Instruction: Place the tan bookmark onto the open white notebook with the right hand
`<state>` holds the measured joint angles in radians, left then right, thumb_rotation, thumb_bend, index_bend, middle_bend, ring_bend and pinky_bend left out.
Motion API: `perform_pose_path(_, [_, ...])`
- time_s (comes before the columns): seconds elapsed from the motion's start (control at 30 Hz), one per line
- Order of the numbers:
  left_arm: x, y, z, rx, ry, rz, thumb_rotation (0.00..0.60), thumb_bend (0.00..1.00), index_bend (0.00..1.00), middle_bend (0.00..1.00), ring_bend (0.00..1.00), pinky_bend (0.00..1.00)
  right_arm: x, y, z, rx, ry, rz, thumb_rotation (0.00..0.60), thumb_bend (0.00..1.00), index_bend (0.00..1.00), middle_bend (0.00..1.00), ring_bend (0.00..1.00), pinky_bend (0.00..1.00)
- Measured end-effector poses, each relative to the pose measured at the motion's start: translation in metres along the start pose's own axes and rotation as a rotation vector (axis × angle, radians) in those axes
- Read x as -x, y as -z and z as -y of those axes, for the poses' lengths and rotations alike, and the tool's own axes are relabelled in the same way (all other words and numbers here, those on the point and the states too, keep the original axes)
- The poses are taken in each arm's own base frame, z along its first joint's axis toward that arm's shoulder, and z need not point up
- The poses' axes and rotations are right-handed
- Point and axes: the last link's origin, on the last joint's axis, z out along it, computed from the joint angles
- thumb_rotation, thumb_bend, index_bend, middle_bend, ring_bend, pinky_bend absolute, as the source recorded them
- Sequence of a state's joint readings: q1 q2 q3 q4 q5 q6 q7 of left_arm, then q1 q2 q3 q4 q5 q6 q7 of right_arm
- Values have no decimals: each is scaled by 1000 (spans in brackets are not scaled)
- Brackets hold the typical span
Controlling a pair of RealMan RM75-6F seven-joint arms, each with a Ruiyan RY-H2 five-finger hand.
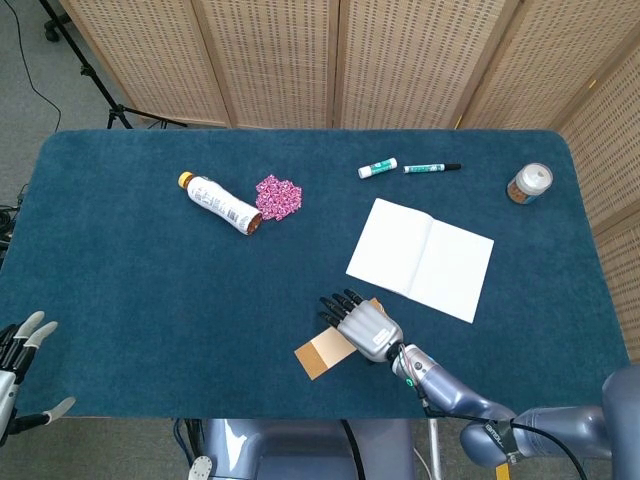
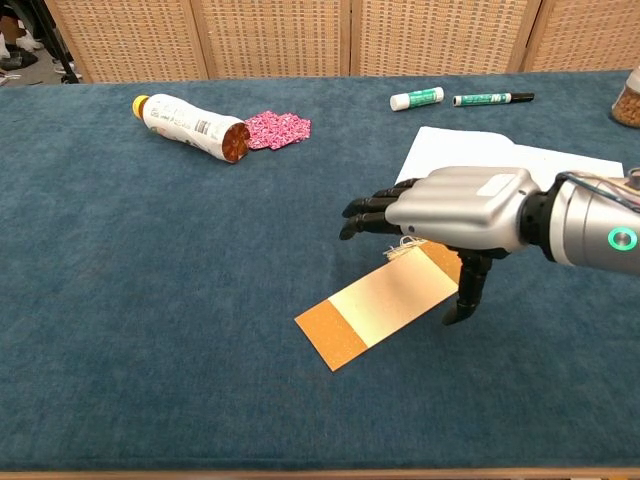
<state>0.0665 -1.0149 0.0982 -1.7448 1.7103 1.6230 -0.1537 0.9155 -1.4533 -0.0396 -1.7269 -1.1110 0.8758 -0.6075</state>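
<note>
Head view. The bookmark [image 1: 330, 345] lies flat on the table [image 1: 130, 280], near edge, right of centre. Its long axis runs diagonally from near-left to far-right. The right hand [image 1: 362, 328] hovers palm-down over its far-right half, fingers apart and extended toward far-left, holding nothing. The near-left brown end of the bookmark, part of its cream middle and a bit of its far-right brown end show past the hand. The notebook [image 1: 421, 258] lies open, far-right of the hand and near it. The bookmark's axis points roughly toward the notebook. The left hand [image 1: 18, 350] sits at the near-left table edge, fingers spread and empty, well apart from both task items. The right hand is the nearer one.

Chest view. The bookmark [image 2: 385, 300] is not lifted. Its tasselled far-right end lies directly under the right hand [image 2: 455, 205]. The thumb [image 2: 470, 290] points down just right of the bookmark's right edge; contact with the table cannot be confirmed. The fingers [image 2: 372, 212] project left above the tassel. The notebook [image 2: 500, 165] shows behind the hand.

Surroundings. A bottle [image 1: 222, 204] on its side and a pink item [image 1: 278, 196] lie far-left. A glue stick [image 1: 378, 168] and a marker [image 1: 432, 167] lie beyond the notebook. A jar [image 1: 529, 183] stands far-right. Judged from this layout, nothing obstructs the short path from bookmark to notebook.
</note>
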Motion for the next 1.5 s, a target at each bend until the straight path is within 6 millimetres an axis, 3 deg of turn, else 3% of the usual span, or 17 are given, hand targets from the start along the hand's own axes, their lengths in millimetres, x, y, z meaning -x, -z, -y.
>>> perform_pose_path(0.2, [0,0,1,-3,0,-2,600,0,0,0,0,0,10,-8,6,1,1,14,600,10,150,0,0,71])
perform_pose_path(0.37, [-1,0,1,-3,-1,-1,600,0,0,0,0,0,11,-11,5,15,3,24,600,124,185,0,0,71])
perform_pose_path(0.6, [0,-1,1,-3,-2,1,600,0,0,0,0,0,10,-13,3,27,14,33,600,207,196,0,0,71])
perform_pose_path(1.5, [1,-1,0,-5,-2,9,600,0,0,0,0,0,14,-17,7,21,43,27,600,208,228,0,0,71])
